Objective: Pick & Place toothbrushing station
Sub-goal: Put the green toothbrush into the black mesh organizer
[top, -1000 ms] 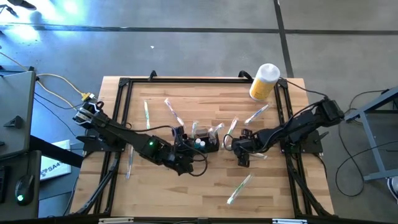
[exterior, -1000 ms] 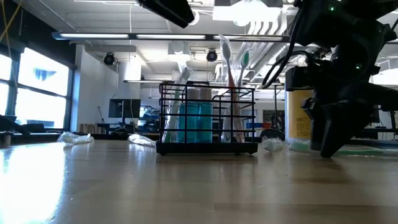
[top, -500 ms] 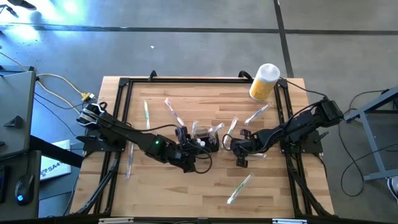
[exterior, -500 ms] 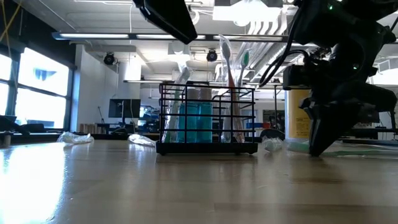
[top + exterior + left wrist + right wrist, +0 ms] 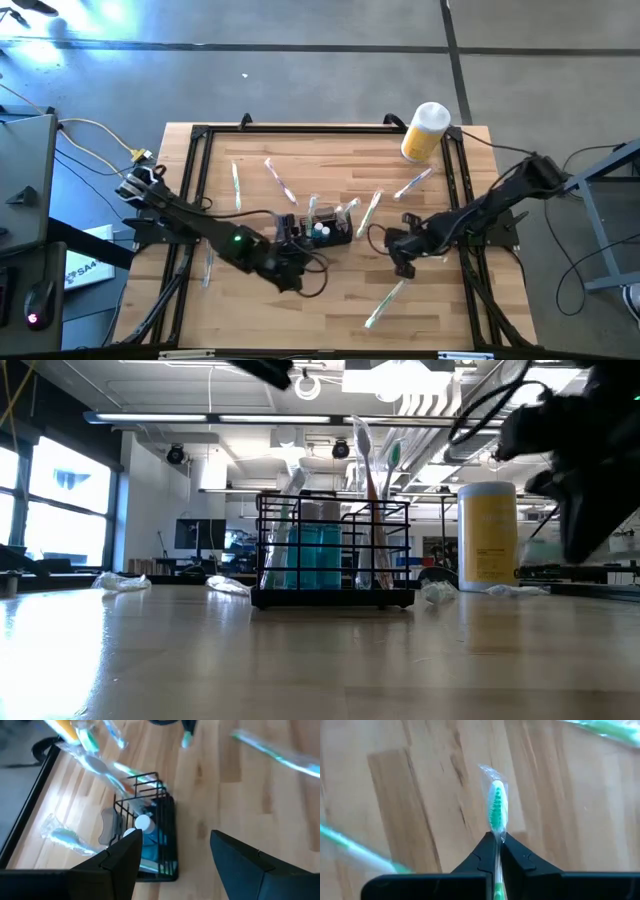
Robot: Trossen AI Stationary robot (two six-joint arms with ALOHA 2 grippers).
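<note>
The toothbrushing station (image 5: pixel 322 229), my black wire-mesh caddy, stands near the middle of the wooden table (image 5: pixel 450 320). It is already stocked with upright toothbrushes and teal tubes. Just beside it on my left side hovers my left gripper (image 5: pixel 290 262), fingers spread wide around nothing.

My right gripper (image 5: pixel 496 836) sits on the caddy's other side, a little apart from it. Its fingers are pinched together on a wrapped green-bristled toothbrush (image 5: pixel 496 810), whose head sticks out past my fingertips.

I judge the step in hand to be the pick: the brush is gripped, but not yet carried to the caddy. The brush is already lifted clear of the table. Next I must swing it over the open top and tip it upright, so the handle drops between the wires without knocking the brushes already standing there.

The right wrist view alone shows the grip itself, the thin wrapper and the green bristles. From above, that gripper is only a dark shape among loose wrapped toothbrushes (image 5: pixel 385 303) scattered over the boards. The low view shows the caddy (image 5: pixel 333 550) side-on with its contents upright, and a yellow canister (image 5: pixel 487 536) standing behind it. The left wrist view looks down into the caddy's (image 5: pixel 150 840) compartments between my open left fingers (image 5: pixel 120 862).
</note>
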